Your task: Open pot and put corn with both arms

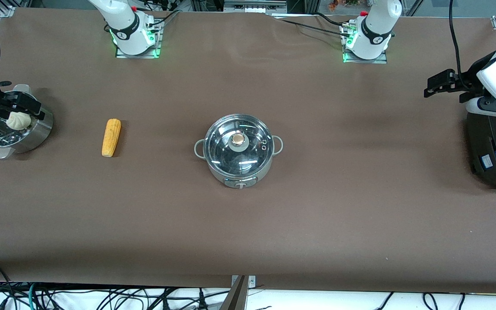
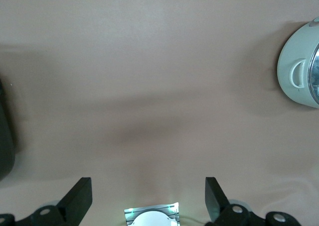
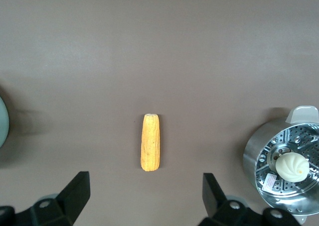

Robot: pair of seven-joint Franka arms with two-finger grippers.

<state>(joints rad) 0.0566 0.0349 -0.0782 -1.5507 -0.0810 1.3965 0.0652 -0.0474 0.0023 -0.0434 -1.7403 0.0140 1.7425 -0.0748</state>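
Round steel pot; ridged corn.

You see corn lying on brown table, alone. Steamer basket with white bun sits apart. Right gripper fingers spread wide, empty.
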